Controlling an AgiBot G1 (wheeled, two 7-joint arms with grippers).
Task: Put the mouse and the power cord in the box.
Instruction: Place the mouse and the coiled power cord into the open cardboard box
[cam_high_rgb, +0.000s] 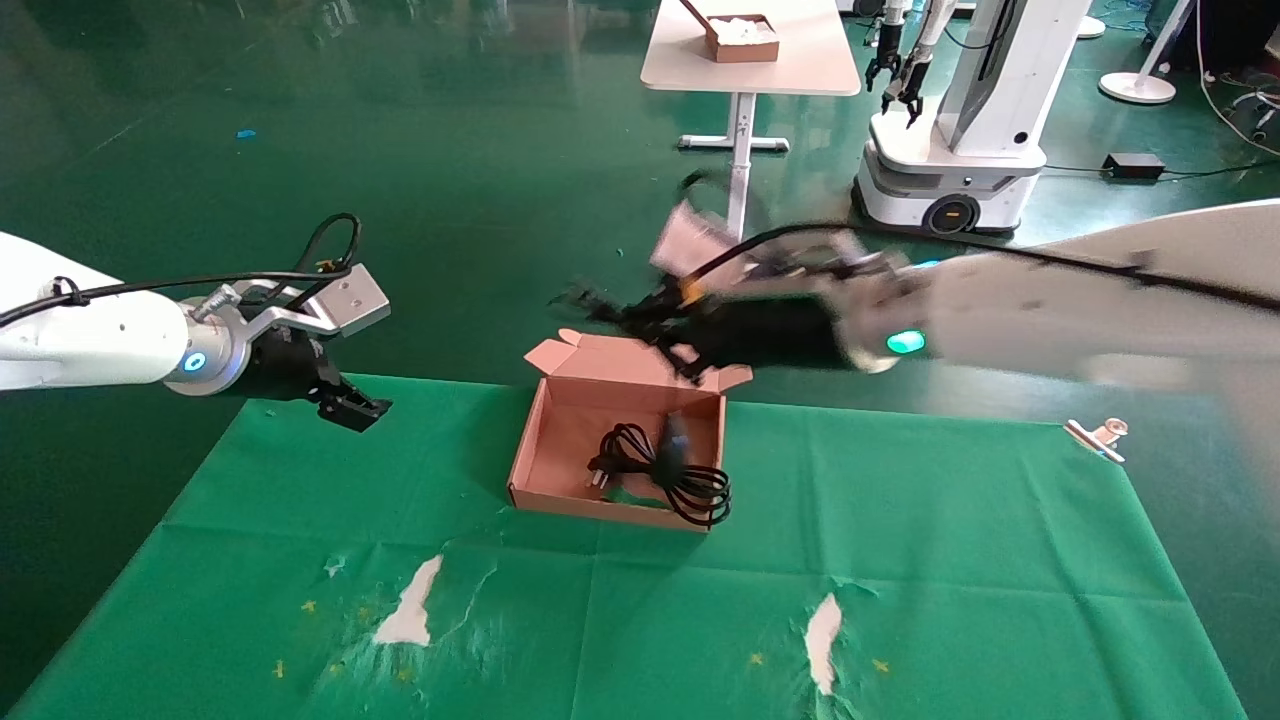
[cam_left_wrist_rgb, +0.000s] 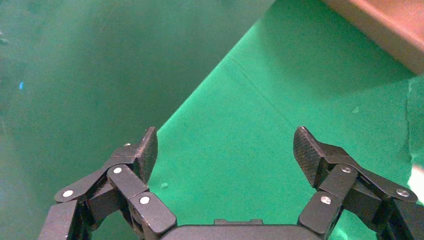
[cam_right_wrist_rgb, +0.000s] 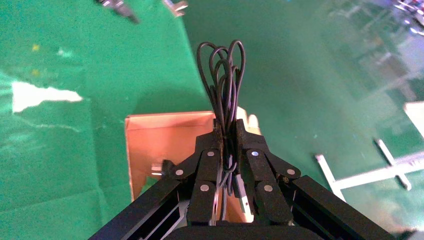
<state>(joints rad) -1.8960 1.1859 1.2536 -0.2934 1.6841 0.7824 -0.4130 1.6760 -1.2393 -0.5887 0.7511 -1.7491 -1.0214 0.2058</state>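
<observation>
Nearest the robot, the table (cam_high_rgb: 960, 560) is wearing a green cloth that is showing 2 white tears along its near side. Farther in, at the middle, 1 box (cam_high_rgb: 560, 440) is sitting with its flap lid standing open at the far wall, which is leaving the inside free for loading from above. 1 power cord (cam_high_rgb: 680, 478) is already lying inside it, bundled in loops toward the robot's right, its plug pointing toward the left.

Over the far left corner of the table, the left end effector (cam_left_wrist_rgb: 227, 150) is hovering idle with its fingers spread wide apart and nothing between them.

Over the far wall of the box, the right end effector (cam_right_wrist_rgb: 227, 127) is clamping its fingers together on the thin mouse cable (cam_right_wrist_rgb: 223, 80), whose loops are fanning out past the fingertips. Gripping the bundled cable is probably letting the mouse (cam_high_rgb: 676, 436) hang below; its body seems to be the dark blurred shape just over the cord inside the box, though that is hard to tell. So 1 of 2 items is resting in place and the other is looking close to release.

Farther right, 1 clip (cam_high_rgb: 1096, 438) is lying at the table's far corner.
</observation>
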